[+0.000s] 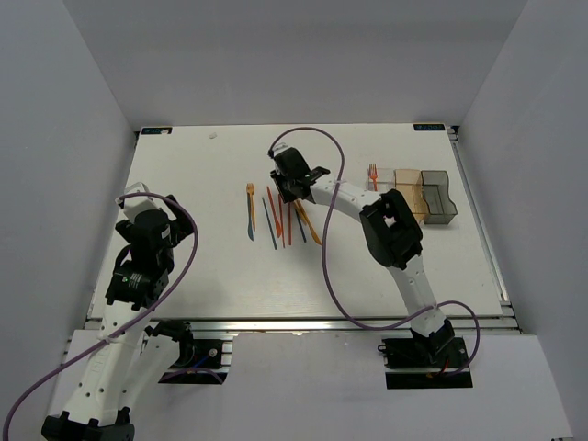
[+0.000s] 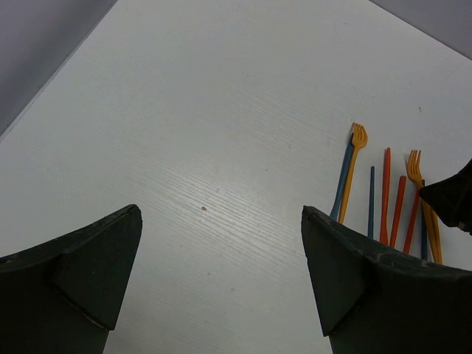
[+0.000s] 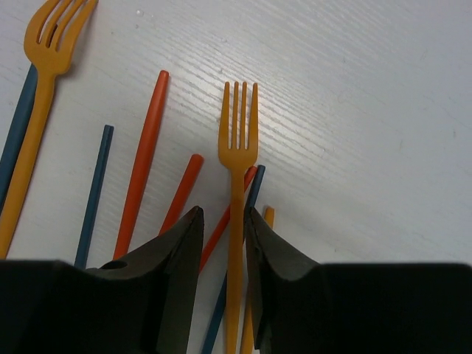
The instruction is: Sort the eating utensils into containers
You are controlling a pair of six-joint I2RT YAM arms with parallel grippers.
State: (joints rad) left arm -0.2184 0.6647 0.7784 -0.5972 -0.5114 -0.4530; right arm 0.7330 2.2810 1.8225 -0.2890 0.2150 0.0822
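— Utensils from overhead: where are they, and which way do they lie?
— The loose utensils point(image 1: 280, 220) are fanned out on the white table point(image 1: 184, 184) at mid-frame, with their long axes running roughly up and down the frame. One orange fork point(image 1: 250, 195) sits at the left of the group, tines toward the top, with a blue knife point(image 1: 250, 225) alongside it. The right gripper point(image 1: 290, 191) is over the fan's upper end.
— And the bins?
— They're at the right, the amber bin point(image 1: 411, 193) and the grey bin point(image 1: 439, 197) joined side by side. A red fork point(image 1: 372, 172) lies just left of the amber one, tines up-frame. I cannot tell whether it is inside a bin, nor what the amber and grey ones hold.
— Left wrist view?
— The left gripper point(image 2: 221, 214) is spread wide over bare table, with nothing between its fingers point(image 2: 81, 273). The utensils lie at the right edge, all near-vertical, both forks with tines toward the top.
— Right wrist view?
— A second orange fork point(image 3: 237, 140) stands vertical in the frame, tines at the top, its handle running down between the fingers point(image 3: 184, 258). The jaws are narrowly parted astride that handle, the right finger against it and a sliver of gap at the left one. Two red sticks point(image 3: 144, 162) and a blue stick point(image 3: 96, 192) lean just to its left.
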